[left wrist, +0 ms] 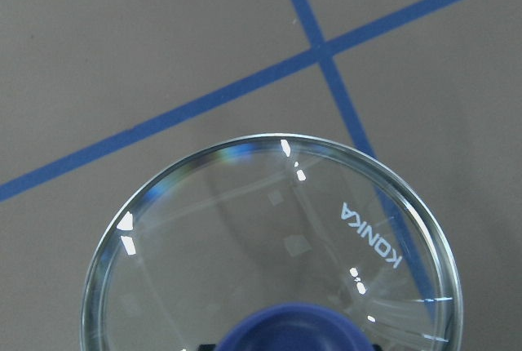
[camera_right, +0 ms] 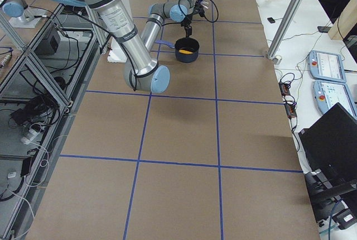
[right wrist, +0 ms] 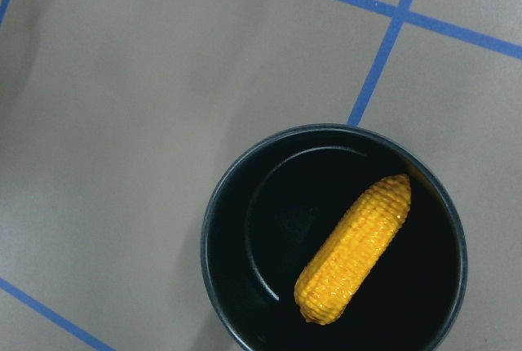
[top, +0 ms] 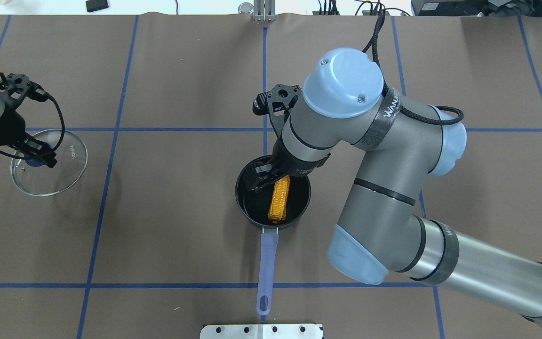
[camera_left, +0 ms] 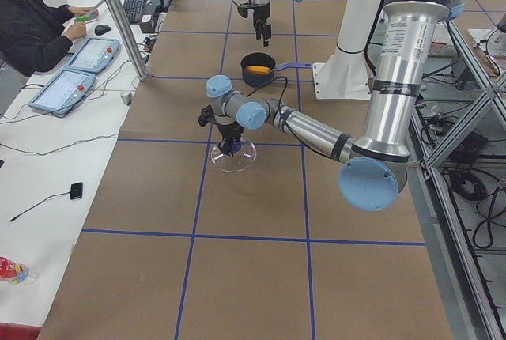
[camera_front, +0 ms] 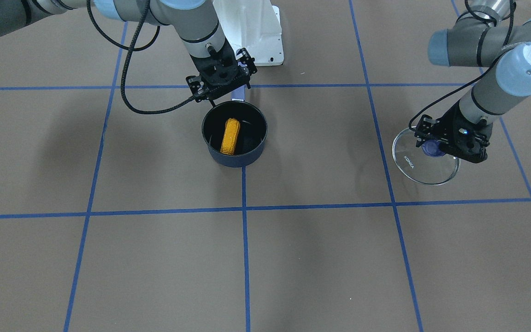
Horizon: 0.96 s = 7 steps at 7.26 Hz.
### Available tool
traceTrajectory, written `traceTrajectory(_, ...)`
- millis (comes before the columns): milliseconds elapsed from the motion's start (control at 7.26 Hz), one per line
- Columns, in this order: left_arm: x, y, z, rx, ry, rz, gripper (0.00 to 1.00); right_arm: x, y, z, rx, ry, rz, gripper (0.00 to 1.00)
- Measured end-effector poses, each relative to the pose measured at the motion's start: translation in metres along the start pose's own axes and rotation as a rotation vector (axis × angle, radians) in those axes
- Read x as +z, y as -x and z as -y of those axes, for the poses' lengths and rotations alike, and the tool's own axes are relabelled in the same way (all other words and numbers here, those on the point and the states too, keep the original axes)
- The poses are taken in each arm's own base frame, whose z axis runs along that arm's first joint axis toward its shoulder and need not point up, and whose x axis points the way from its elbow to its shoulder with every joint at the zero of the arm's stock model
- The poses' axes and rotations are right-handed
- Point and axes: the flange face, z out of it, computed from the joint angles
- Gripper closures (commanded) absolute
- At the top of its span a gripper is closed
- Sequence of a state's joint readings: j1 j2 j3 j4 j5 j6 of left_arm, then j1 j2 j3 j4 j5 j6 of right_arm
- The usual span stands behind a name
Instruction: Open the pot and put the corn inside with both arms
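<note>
The dark blue pot [top: 247, 200] stands open in the middle of the table, its blue handle [top: 267, 263] pointing toward the robot. The yellow-orange corn [top: 279, 200] lies inside it and also shows in the right wrist view [right wrist: 355, 249] and the front view [camera_front: 230, 136]. My right gripper [top: 262, 180] hangs just above the pot's far rim, open and empty. My left gripper [top: 38, 157] is shut on the blue knob [left wrist: 285, 331] of the glass lid [top: 59, 174], far to the left and low over the table. The lid does not touch the table.
Blue tape lines grid the brown table. A white mounting plate [top: 261, 331] sits at the robot's edge behind the pot handle. An operator [camera_left: 32, 16] sits at a side desk with control tablets [camera_left: 67, 87], off the table.
</note>
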<state>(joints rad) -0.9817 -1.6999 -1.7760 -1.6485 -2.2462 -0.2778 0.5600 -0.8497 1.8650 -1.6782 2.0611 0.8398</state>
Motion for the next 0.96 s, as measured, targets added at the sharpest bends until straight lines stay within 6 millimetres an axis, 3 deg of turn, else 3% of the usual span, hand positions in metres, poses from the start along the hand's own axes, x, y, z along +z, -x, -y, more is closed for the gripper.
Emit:
traceTrajectory(275, 0.017, 0.018, -0.013, 0.018, 0.028, 0.006, 0.43, 0.000, -0.003, 0.000, -0.001, 0.001, -0.003, 0.00)
traceTrajectory(688, 0.041, 0.025, -0.011, 0.038, 0.042, -0.061, 0.40, 0.004, -0.007, -0.001, 0.001, 0.007, -0.009, 0.00)
traceTrajectory(826, 0.046, 0.027, -0.010, 0.041, 0.044, -0.073, 0.30, 0.005, -0.008, -0.001, 0.001, 0.008, -0.011, 0.00)
traceTrajectory(964, 0.047, 0.028, -0.010, 0.043, 0.043, -0.078, 0.02, 0.005, -0.009, -0.001, 0.002, 0.008, -0.012, 0.00)
